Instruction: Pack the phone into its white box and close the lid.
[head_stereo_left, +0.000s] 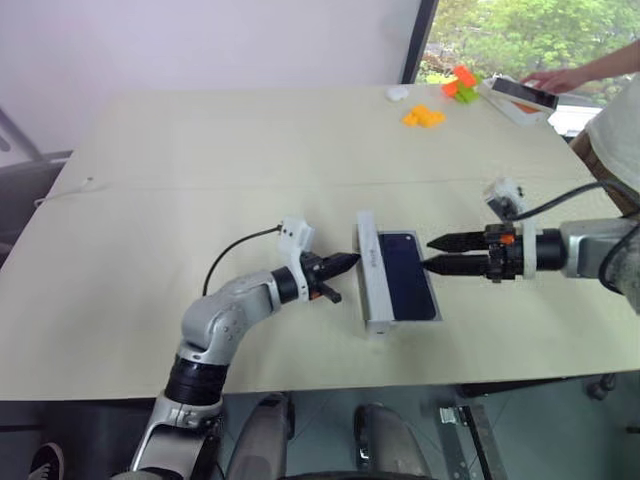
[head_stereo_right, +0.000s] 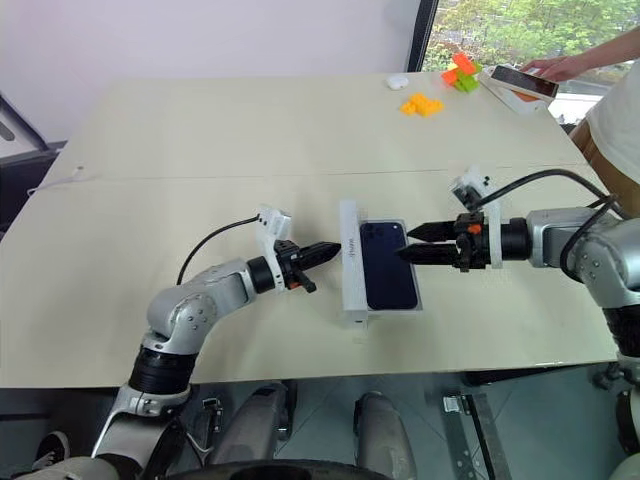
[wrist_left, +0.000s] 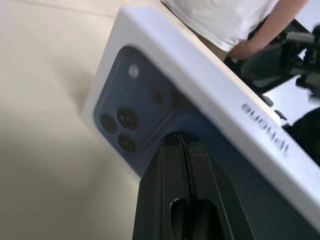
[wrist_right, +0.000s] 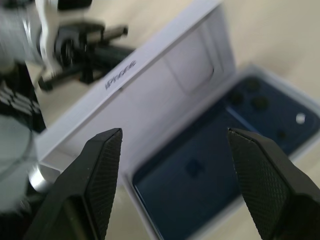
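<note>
The slim dark navy-blue phone (head_stereo_right: 387, 265) with the glossy back lies face down inside the shallow white cardboard box (head_stereo_right: 412, 301), which sits flat near the front middle of the broad pale cream table (head_stereo_right: 200, 140); a thin white rim of the tray shows around the phone on its far, right and near sides. Along the box's left long edge the white lid (head_stereo_right: 349, 262) stands up on its side, its plain white inside turned toward the phone and its outer face, printed with a dark-blue phone picture and three camera lenses, turned toward the left gripper (head_stereo_right: 327, 250). That gripper's two black fingers are pressed together with nothing between them, and their tips sit at or just beside the lid's outer face; contact cannot be made out. The right gripper (head_stereo_right: 415, 243) points in from the right, its tips over the phone's far right part, jaws spread wide and holding nothing. Grey lettering runs along the lid's narrow side wall and reads "iPhone". Open tabletop stretches to the left of the lid, beyond the box toward the far edge and to the right of the box, while the near table edge lies fairly close in front of it. At the far right corner are orange blocks (head_stereo_right: 421, 104), a second phone on an orange-and-white box (head_stereo_right: 520, 82), and a person's hand (head_stereo_right: 552, 68).
</note>
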